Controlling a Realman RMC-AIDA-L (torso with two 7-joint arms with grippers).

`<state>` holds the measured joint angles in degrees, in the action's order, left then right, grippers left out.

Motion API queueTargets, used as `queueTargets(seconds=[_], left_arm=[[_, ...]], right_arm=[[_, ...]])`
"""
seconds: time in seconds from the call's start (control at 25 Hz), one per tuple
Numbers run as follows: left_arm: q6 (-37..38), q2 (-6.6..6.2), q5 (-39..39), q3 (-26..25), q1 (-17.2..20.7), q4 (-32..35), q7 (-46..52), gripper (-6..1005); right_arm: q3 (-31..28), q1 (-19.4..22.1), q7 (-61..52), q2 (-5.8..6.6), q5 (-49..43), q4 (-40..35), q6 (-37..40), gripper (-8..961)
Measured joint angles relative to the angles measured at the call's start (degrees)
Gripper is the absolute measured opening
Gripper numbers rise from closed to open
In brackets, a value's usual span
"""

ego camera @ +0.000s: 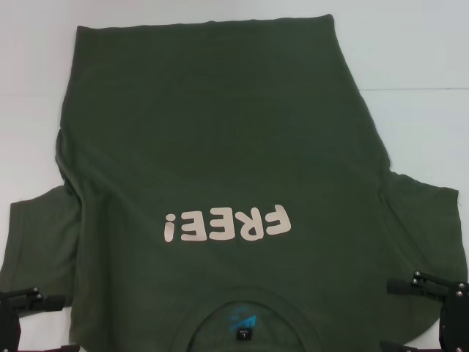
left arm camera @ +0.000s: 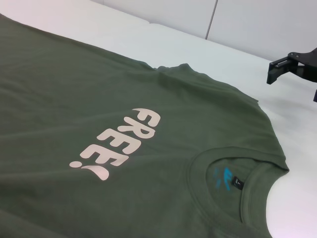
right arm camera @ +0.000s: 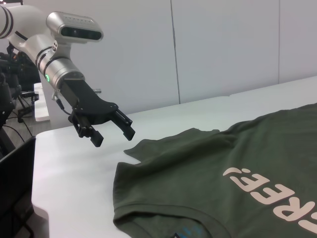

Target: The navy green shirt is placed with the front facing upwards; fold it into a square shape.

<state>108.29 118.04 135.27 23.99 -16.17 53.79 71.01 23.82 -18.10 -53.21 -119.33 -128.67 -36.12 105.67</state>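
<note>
1. The navy green shirt (ego camera: 220,147) lies spread on my white bench (ego camera: 418,44), front up, and covers most of the bench surface.
2. Its ribbed collar (ego camera: 253,301) sits at the near edge of the bench, closest to my body, and its hem (ego camera: 205,26) reaches toward the far edge.
3. The pale "FREE!" lettering (ego camera: 229,224) is on the chest, just beyond the collar, and reads upside down from my head camera.
4. Inside the collar I see a small dark neck label (ego camera: 244,334) and a blue print (ego camera: 242,319) beside it.
5. One short sleeve (ego camera: 37,242) spreads toward the bench's left edge and the other sleeve (ego camera: 421,227) toward its right edge; the cloth is bunched in folds where each sleeve meets the body.
6. My left pincer (ego camera: 33,301) hovers at the near left corner of the bench, just beside the left sleeve's edge; its fingers are spread apart and grasp nothing, as the right wrist view shows (right arm camera: 111,131).
7. My right pincer (ego camera: 429,290) hovers at the near right corner, over the edge of the right sleeve; I cannot tell whether it is released or clenched.
8. No container is on the bench.
</note>
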Motion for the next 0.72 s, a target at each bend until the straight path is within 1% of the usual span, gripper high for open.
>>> queueTargets(seconds=[0.56,0.72], left_arm=[[-0.03,0.05,-0.01,-0.15,-0.09,0.0,-0.58,842],[0.26,0.07,-0.4,-0.61,-0.1,-0.12,0.59,842]], right_arm=[[0.0,0.0,-0.06,-0.03,0.0,0.09,0.15,942],[0.0,0.0,-0.07,-0.03,0.0,0.09,0.15,942]])
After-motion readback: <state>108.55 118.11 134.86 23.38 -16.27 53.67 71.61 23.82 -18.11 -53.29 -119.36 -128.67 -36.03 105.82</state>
